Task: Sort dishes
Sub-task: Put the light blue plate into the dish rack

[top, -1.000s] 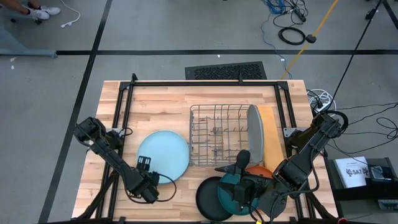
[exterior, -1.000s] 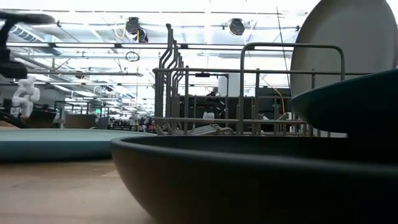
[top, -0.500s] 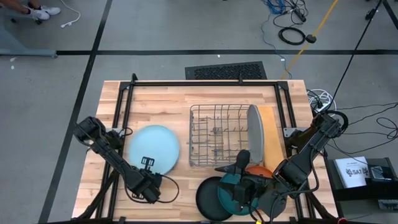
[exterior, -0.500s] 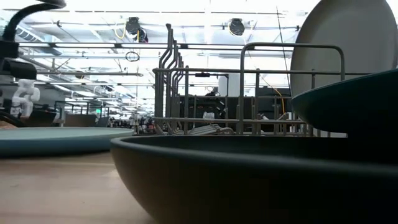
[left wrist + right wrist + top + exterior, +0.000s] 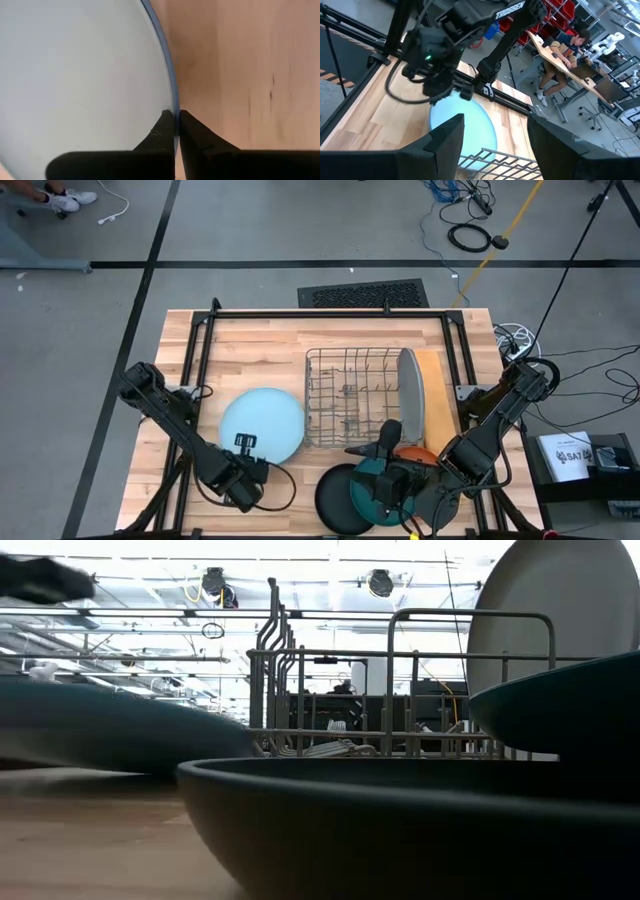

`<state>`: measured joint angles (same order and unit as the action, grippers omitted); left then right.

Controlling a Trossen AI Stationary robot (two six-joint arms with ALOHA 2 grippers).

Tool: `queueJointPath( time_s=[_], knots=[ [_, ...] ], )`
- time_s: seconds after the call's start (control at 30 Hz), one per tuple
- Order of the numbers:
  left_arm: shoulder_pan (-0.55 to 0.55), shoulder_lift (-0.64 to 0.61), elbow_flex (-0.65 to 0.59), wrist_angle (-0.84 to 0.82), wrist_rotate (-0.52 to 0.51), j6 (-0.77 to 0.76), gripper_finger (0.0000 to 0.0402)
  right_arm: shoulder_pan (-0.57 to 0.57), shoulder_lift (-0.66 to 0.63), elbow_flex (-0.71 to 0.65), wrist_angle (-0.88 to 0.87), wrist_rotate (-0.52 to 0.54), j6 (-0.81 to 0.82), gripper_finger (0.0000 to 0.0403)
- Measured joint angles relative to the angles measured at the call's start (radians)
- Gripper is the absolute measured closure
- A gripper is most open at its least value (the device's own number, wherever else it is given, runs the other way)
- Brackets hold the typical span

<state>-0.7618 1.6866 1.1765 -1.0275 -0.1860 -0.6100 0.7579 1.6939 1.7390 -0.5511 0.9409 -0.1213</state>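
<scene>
Left gripper (image 5: 246, 446): you have its fingers (image 5: 162, 136) pinched on the near rim of the pale blue plate (image 5: 262, 428); in the left wrist view the rim runs straight between the two tips.
Pale blue plate: it sits left of the rack (image 5: 352, 395), over the table (image 5: 260, 345); in the low view it looks tilted, one edge raised off the wood.
Right gripper (image 5: 385, 480): yours hangs over the near right corner, above the small plates; its fingers (image 5: 445, 137) stand spread apart with nothing between them.
Teal plate (image 5: 375, 492): directly under the right gripper, overlapping the black plate (image 5: 335, 500).
Orange plate (image 5: 415, 452): just beside the teal one, mostly hidden by the arm.
Grey plate (image 5: 409, 395): upright in the rack's right end.
</scene>
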Motion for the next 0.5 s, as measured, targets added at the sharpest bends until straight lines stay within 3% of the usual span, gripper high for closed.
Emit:
queueJointPath(
  time_s=[0.5],
  knots=[
    [-0.044,-0.166,0.004,0.067,-0.276,-0.172,0.0401,0.000,0.000,0.000,-0.005,0.000,0.001,0.0193]
  ],
)
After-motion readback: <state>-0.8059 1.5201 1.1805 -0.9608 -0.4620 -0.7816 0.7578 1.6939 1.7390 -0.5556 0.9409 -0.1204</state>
